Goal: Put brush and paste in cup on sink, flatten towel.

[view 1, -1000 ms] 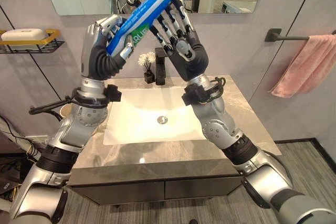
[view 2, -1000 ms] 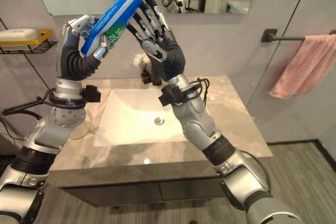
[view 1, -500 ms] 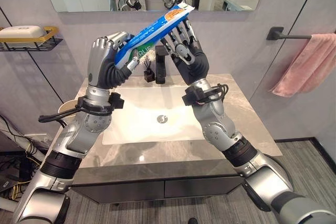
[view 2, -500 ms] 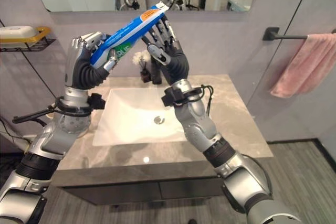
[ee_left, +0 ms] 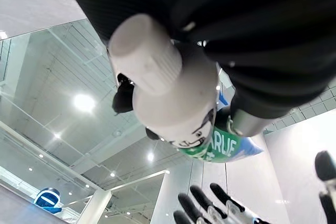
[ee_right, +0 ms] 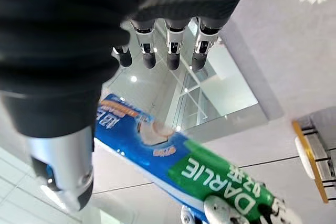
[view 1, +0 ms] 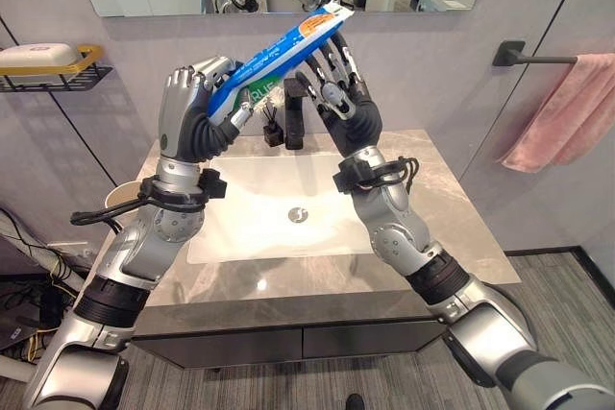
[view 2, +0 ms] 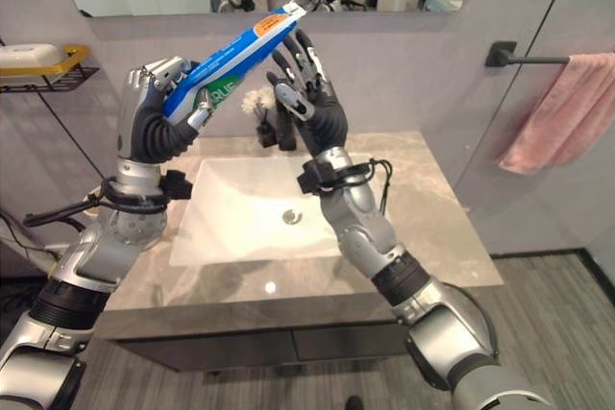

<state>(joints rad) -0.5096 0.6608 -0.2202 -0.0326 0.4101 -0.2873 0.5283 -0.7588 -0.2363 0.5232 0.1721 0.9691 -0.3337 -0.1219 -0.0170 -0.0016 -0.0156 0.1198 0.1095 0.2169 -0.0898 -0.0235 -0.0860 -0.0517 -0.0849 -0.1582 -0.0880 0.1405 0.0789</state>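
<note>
Gripping the cap end of the toothpaste tube (view 1: pixel 274 55), the left hand (view 1: pixel 192 112) holds it slanted above the sink (view 1: pixel 240 228); the right hand (view 1: pixel 336 93), fingers straight, is near the tube's upper part. Far right, the pink towel (view 1: pixel 562 117) hangs bunched.

toothpaste (view 1: pixel 279 50) above sink (view 1: pixel 288 213)

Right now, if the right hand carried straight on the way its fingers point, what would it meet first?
Probably the blue and green toothpaste tube, which the left hand grips. The right hand has straight fingers aimed up at the tube's crimped end, very close or touching; depth is unclear.
</note>
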